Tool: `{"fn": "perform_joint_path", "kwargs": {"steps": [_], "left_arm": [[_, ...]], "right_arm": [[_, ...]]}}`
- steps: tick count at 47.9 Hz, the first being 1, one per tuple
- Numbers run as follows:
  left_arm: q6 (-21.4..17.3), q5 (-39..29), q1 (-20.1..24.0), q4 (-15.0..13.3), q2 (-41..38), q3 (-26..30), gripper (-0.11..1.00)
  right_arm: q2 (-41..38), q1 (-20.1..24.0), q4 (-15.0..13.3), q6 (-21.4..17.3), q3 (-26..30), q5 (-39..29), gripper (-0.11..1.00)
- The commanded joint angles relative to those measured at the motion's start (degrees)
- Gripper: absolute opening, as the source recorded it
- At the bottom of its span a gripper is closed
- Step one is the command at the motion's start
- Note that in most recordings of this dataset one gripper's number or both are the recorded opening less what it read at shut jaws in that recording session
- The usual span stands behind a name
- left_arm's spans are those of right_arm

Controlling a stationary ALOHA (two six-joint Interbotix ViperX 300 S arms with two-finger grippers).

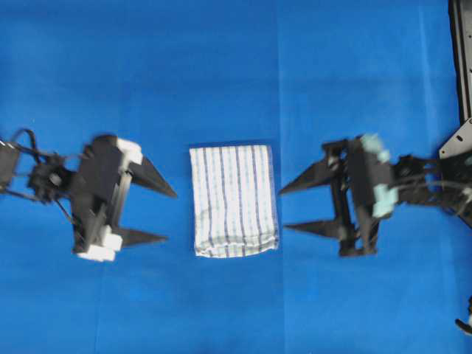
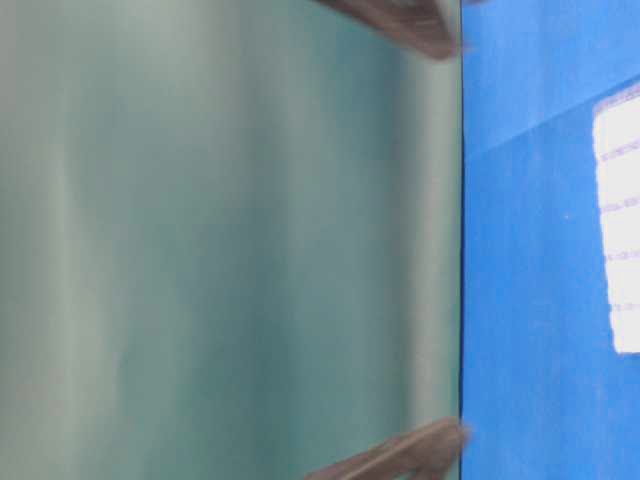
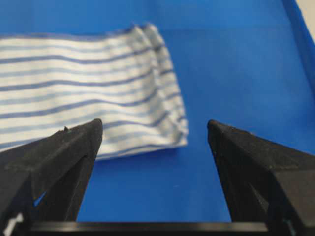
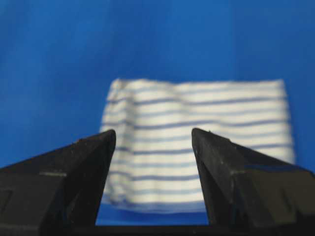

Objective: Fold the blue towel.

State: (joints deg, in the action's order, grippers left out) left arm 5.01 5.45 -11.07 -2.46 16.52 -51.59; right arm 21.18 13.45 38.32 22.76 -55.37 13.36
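The blue towel lies folded into a small rectangle, white with blue stripes, flat on the blue covering at the middle of the overhead view. Its layered edge shows along the near side. My left gripper stands open just left of it, fingers apart from the cloth and empty. My right gripper stands open just right of it, tips close to the towel's right edge, nothing between them. In the left wrist view the towel lies ahead beyond the gripper. The right wrist view shows the towel straight ahead of the gripper.
The solid-blue table covering spreads all around the towel. A metal frame piece stands at the right edge. The table-level view is mostly filled by a blurred green wall, with the towel's edge at far right.
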Motion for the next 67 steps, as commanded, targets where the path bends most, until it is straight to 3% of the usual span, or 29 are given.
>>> {"fn": "perform_joint_path", "kwargs": {"steps": [1, 14, 24, 34, 50, 67], "left_arm": [[0.1, 0.4, 2.2, 0.1, 4.6, -1.5, 0.8], [-0.8, 2.6, 7.0, 0.3, 17.2, -10.8, 0.8], [-6.0, 2.9, 7.6, 0.2, 29.5, -17.5, 0.8], [-7.1, 2.3, 8.2, 0.3, 39.7, -24.3, 0.8], [-6.9, 2.5, 8.4, 0.2, 46.7, -32.1, 0.8], [-6.8, 3.0, 8.4, 0.1, 47.9, -33.3, 0.79]], "right_arm": [[4.8, -2.3, -0.1, 2.0, -0.8, 0.0, 0.93], [18.6, -9.9, -0.2, 5.9, -6.8, -6.6, 0.93], [28.5, -11.1, -0.3, 7.2, -12.5, -8.0, 0.93], [36.7, -11.1, -0.3, 7.2, -19.2, -7.6, 0.93], [36.4, -11.1, 0.9, 7.0, -25.5, -3.0, 0.92], [34.0, -10.4, 2.1, 6.8, -26.5, -0.3, 0.92]]}}
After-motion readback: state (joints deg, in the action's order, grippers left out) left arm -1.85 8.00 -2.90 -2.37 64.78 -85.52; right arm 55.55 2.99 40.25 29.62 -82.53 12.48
